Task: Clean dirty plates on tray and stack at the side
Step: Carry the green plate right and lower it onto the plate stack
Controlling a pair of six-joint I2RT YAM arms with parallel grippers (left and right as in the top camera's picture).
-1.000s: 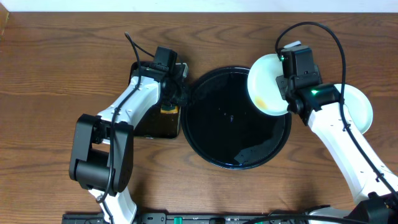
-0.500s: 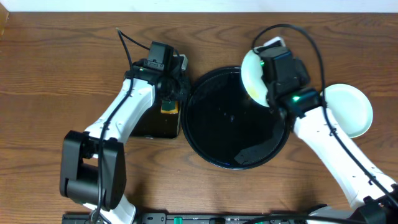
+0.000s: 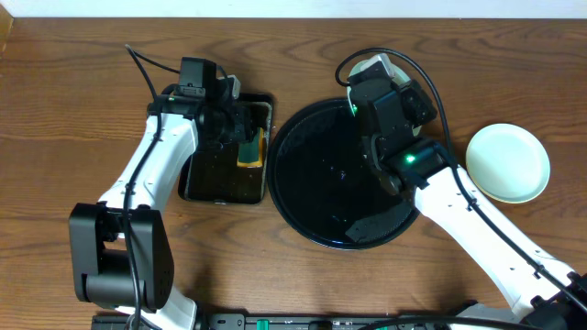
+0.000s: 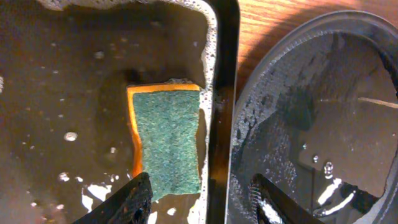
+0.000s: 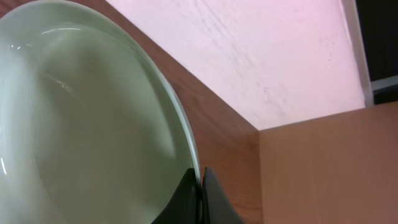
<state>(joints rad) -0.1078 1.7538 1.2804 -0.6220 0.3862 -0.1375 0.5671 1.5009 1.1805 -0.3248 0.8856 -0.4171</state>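
Above tray [image 3: 312,197], plate [image 5: 81,124] on edge

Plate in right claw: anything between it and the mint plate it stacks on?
Nothing visible. The pale round plastic plate, pinched at its rim by the right claw, hangs over the far edge of the black round tray; only bare wooden table separates it from the mint-blue round plate.

Round tray [image 3: 312,188] centre; sponge [image 3: 249,148] in rectangular tray [image 3: 211,179]; mint plate [image 3: 507,162] right.
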